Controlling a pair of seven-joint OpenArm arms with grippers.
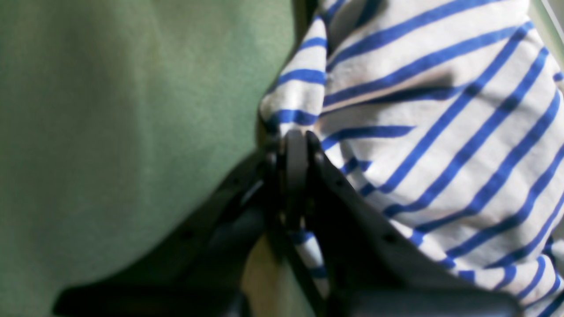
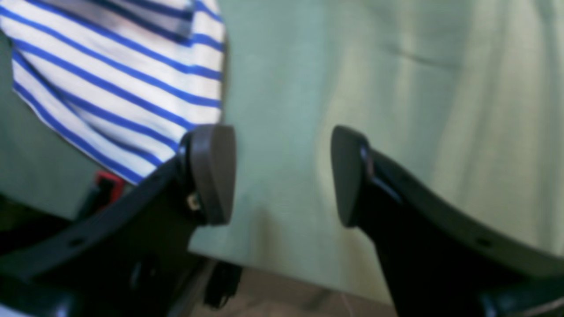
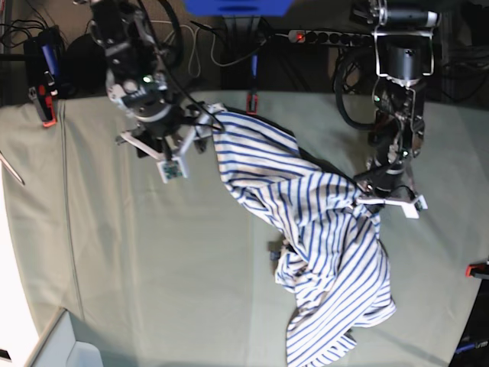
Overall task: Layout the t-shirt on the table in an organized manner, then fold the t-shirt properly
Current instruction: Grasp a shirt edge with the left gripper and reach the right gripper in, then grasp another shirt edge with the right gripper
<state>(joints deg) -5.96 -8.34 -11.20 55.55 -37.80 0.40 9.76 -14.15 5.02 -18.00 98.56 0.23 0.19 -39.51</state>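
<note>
The white t-shirt with blue stripes lies crumpled in a long diagonal heap across the grey-green table. On the right side of the base view, my left gripper is down at the shirt's edge. Its wrist view shows the fingertips pinched together on a fold of the striped t-shirt. My right gripper hovers near the shirt's upper end at the back left. It stands open over bare table cloth, nothing between the pads, with the t-shirt just to its right.
A power strip and cables run behind the table's far edge. A red-handled clamp sits at the back left, and a white box is at the front left corner. The table edge shows below the right gripper.
</note>
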